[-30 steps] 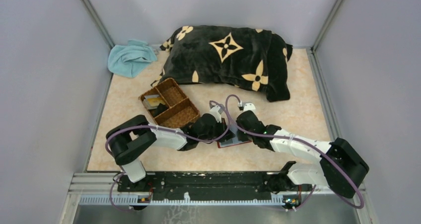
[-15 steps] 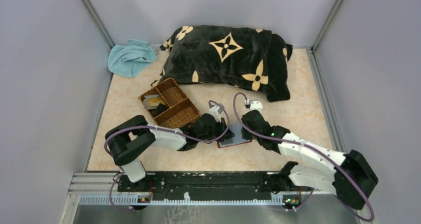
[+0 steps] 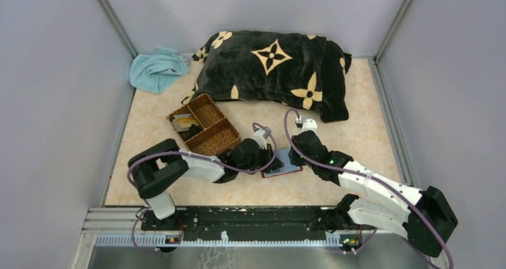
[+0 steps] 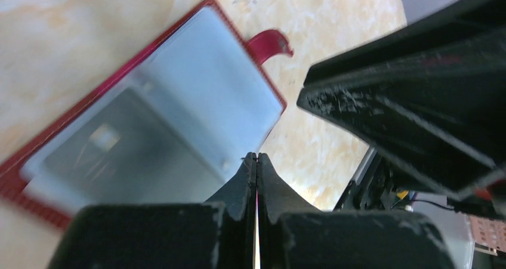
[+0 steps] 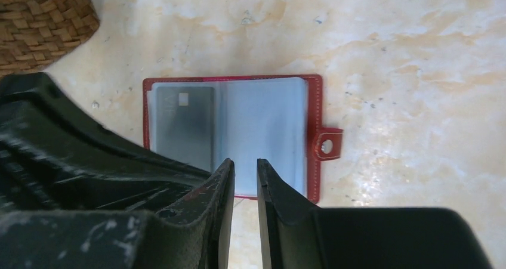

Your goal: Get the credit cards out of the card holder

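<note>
A red card holder [image 3: 285, 169] lies open and flat on the table, its clear sleeves facing up [image 5: 262, 120] [image 4: 179, 102]. One sleeve shows a dark card [image 5: 184, 123] [image 4: 131, 152]. The snap tab [image 5: 326, 144] sticks out on one side. My left gripper [image 4: 257, 157] is shut, with its tips down at the edge of a clear sleeve; in the top view it [image 3: 267, 161] sits at the holder's left side. My right gripper [image 5: 244, 163] hovers over the holder's near edge with a narrow gap and nothing between its fingers; from above it [image 3: 293, 157] is at the holder's far right corner.
A wicker basket [image 3: 206, 139] with compartments stands just behind the left arm and holds cards [image 3: 186, 123]; its corner shows in the right wrist view [image 5: 42, 18]. A black patterned pillow [image 3: 274, 72] and a blue cloth [image 3: 156, 69] lie at the back.
My right arm has lifted higher over the holder, uncovering more of it. The left gripper has stayed at the holder's left side.
</note>
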Controlling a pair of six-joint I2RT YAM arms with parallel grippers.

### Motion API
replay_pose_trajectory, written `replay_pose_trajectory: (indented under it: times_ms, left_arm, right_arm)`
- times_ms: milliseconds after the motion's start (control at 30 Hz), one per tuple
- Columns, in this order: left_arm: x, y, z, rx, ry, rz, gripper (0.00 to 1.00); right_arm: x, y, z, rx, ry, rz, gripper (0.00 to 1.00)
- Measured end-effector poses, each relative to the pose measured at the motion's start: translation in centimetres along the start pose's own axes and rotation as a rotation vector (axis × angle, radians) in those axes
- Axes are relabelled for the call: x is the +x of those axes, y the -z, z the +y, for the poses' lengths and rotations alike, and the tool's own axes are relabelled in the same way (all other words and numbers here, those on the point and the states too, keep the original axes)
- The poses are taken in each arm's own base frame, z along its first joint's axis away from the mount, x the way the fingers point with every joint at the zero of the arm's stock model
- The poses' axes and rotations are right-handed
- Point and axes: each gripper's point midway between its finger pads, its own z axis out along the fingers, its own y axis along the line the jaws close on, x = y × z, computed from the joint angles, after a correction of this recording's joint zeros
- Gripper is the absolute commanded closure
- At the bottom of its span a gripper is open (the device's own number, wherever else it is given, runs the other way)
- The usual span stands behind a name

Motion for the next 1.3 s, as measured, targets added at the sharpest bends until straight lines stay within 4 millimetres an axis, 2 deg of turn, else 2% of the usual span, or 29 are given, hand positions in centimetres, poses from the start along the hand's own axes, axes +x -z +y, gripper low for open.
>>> replay_pose_trajectory:
  times_ms: [67,133,200,300,333,367,433,600,733,867,1067,1300]
  left_arm:
    - [0.1,1.7,0.7,-0.023,0.000,-0.020,0.98]
    - [-0.4,3.4,1.0,-0.042,-0.003,-0.054,0.92]
    - [-1.5,5.1,1.0,-0.065,-0.003,-0.106,0.84]
    - [-3.3,7.1,1.0,-0.099,0.008,-0.184,0.79]
    - [-3.7,7.8,1.2,-0.116,0.016,-0.206,0.78]
    - [-3.9,10.2,2.7,-0.180,0.044,-0.258,0.77]
    - [-3.9,10.8,3.2,-0.203,0.055,-0.270,0.77]
    - [-4.3,14.4,4.9,-0.270,0.091,-0.347,0.78]
    - [-4.9,16.1,5.6,-0.302,0.108,-0.400,0.78]
    - [-4.5,17.1,6.8,-0.340,0.117,-0.416,0.78]
    - [-4.0,17.9,7.8,-0.373,0.123,-0.419,0.78]
    - [-3.9,17.9,8.0,-0.381,0.125,-0.418,0.78]
  right_arm:
    - [0.4,-0.4,0.6,-0.025,0.002,0.021,0.73]
    - [0.8,-0.9,1.1,-0.044,0.008,0.041,0.67]
    - [1.6,-1.6,1.5,-0.054,0.028,0.073,0.57]
    - [2.5,-2.4,2.3,-0.055,0.075,0.118,0.46]
    - [2.7,-2.6,2.9,-0.057,0.101,0.129,0.42]
    - [2.6,-3.2,5.7,-0.086,0.170,0.142,0.37]
    - [2.6,-3.3,6.5,-0.095,0.186,0.143,0.36]
    - [2.8,-4.8,8.5,-0.084,0.235,0.159,0.31]
    - [3.8,-5.8,8.4,-0.041,0.277,0.197,0.31]
    - [4.4,-6.4,8.6,-0.018,0.302,0.211,0.33]
    - [4.5,-6.7,7.8,0.034,0.318,0.212,0.46]
    - [4.5,-6.7,7.1,0.069,0.320,0.209,0.53]
